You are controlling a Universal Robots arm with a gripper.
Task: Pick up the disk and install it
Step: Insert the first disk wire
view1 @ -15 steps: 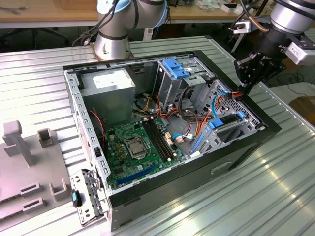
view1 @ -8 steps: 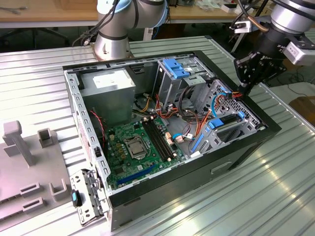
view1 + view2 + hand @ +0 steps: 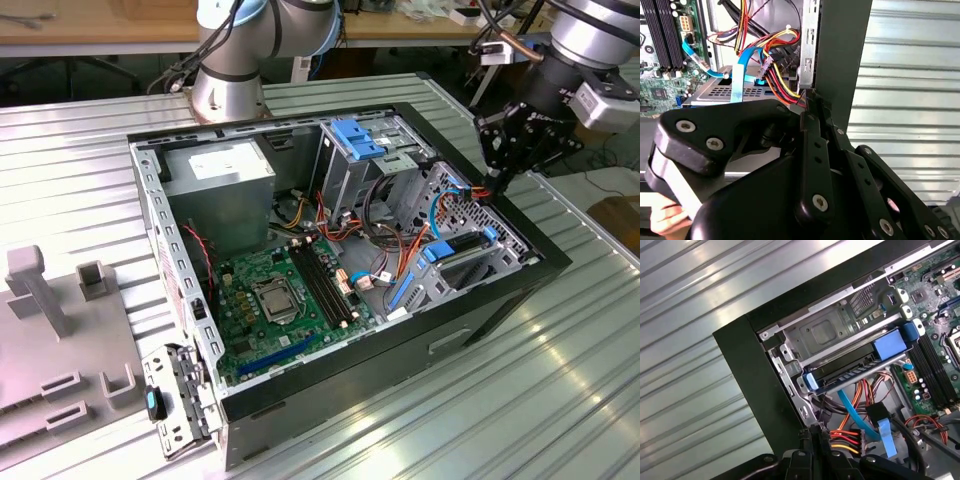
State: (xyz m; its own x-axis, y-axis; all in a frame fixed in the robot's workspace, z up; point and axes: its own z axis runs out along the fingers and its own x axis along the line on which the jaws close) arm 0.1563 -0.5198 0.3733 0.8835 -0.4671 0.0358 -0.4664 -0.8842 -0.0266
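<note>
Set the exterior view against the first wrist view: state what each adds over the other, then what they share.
The exterior view adds the arm's base, the grey power-supply box and the grey fixtures beside the case. The first wrist view adds the square recess stamped in the cage plate and the black plug on a light-blue cable. Shared: the disk lying in the drive cage, the gripper at the case wall beside it, the motherboard and the ribbed table.
</note>
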